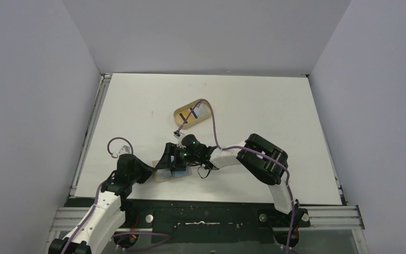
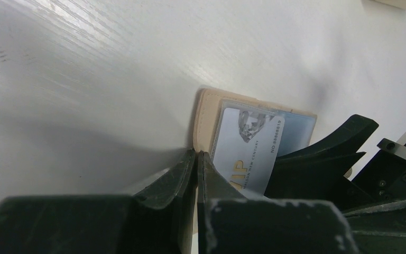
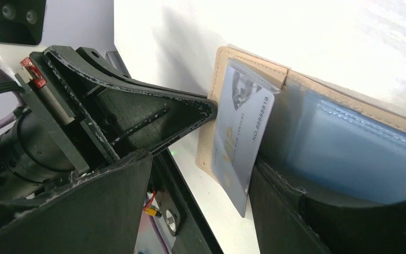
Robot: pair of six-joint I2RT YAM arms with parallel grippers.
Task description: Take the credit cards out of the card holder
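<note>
The tan card holder (image 2: 205,119) lies open near the table's front edge, its light blue inside (image 3: 349,153) facing up. My left gripper (image 2: 196,154) is shut on its tan edge. A blue-grey credit card (image 3: 243,143) sticks halfway out of a pocket. My right gripper (image 3: 203,161) is open, with a finger on each side of that card. The card rests against the right finger (image 3: 285,211), and the jaws do not close on it. In the top view both grippers (image 1: 158,168) (image 1: 175,161) meet over the holder (image 1: 164,178). Another whitish card (image 1: 200,110) lies in the tray.
The oval tan wooden tray (image 1: 182,115) sits mid-table, beyond the grippers. A purple cable loops over it from the right arm (image 1: 264,159). The table's front edge and a metal rail (image 1: 201,219) lie just in front of the holder. White walls enclose the table.
</note>
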